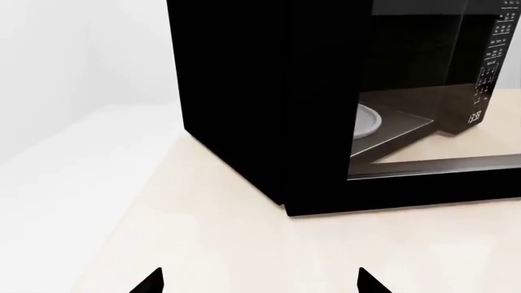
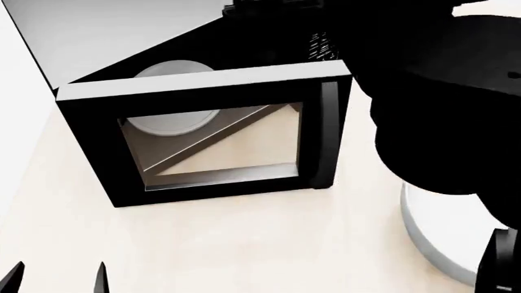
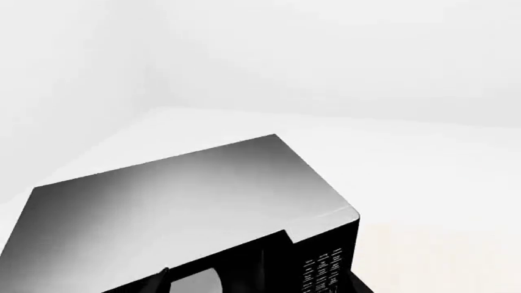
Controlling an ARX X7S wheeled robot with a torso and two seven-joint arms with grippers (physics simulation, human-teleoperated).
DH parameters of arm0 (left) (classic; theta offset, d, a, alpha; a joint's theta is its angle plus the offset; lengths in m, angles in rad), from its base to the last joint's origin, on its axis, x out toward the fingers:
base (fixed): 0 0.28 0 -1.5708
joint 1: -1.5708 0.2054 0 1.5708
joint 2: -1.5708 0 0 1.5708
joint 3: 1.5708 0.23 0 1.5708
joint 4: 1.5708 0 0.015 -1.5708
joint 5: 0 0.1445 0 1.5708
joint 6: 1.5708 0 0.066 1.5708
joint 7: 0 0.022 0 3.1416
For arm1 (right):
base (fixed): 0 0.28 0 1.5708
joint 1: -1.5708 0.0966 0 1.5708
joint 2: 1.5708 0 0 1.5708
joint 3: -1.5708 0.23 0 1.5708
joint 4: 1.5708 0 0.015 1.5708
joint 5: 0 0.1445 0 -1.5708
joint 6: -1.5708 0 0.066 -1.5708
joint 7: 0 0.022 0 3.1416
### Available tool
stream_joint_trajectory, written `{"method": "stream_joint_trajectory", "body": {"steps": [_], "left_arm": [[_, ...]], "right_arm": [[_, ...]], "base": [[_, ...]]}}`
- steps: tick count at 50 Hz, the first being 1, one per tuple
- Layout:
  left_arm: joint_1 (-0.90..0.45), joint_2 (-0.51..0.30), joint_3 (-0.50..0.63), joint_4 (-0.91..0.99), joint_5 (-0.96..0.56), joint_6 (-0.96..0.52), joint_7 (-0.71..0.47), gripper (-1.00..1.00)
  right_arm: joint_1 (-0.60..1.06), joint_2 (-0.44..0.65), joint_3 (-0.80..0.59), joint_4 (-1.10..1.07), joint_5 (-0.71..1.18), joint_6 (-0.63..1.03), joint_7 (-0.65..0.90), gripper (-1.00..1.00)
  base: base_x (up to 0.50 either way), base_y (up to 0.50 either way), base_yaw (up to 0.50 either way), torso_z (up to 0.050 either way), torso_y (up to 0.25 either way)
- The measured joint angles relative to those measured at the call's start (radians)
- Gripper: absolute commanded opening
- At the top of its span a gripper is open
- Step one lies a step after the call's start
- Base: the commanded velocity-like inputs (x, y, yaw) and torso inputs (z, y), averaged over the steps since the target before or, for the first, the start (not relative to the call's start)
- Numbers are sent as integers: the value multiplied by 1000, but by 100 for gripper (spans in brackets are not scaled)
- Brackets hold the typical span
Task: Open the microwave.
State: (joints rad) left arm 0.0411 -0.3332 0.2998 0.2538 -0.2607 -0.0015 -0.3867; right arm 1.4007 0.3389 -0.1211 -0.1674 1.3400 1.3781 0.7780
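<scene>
Two fingertips of the left gripper (image 1: pixel 260 282) stood spread apart, holding nothing, low over the pale table (image 1: pixel 204 244). Just ahead of them stood the microwave (image 1: pixel 269 104), its door (image 2: pixel 211 137) swung open and the white turntable (image 1: pixel 368 120) visible inside. Whether the right gripper was open could not be told; its arm (image 2: pixel 448 104) loomed beside the microwave's handle (image 2: pixel 328 131).

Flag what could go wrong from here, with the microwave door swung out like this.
1. The right arm hangs close beside the door's handle; a stray move could knock the door shut or shove the microwave.
2. The open left claw sits low over the table in front of the door; a wider swing might reach it.
</scene>
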Motion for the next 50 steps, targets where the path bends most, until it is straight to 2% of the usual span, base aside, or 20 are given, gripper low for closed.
{"method": "stream_joint_trajectory", "body": {"steps": [17, 50], "left_arm": [[-2, -4, 3, 1, -9, -1, -1, 100], [-4, -11, 9, -2, -14, 4, -7, 100]], "right_arm": [[134, -23, -38, 296, 48, 65, 37, 100], [207, -30, -246, 546, -91, 2, -116, 100]], "base": [[0, 0, 0, 0, 0], [0, 0, 0, 0, 0]]}}
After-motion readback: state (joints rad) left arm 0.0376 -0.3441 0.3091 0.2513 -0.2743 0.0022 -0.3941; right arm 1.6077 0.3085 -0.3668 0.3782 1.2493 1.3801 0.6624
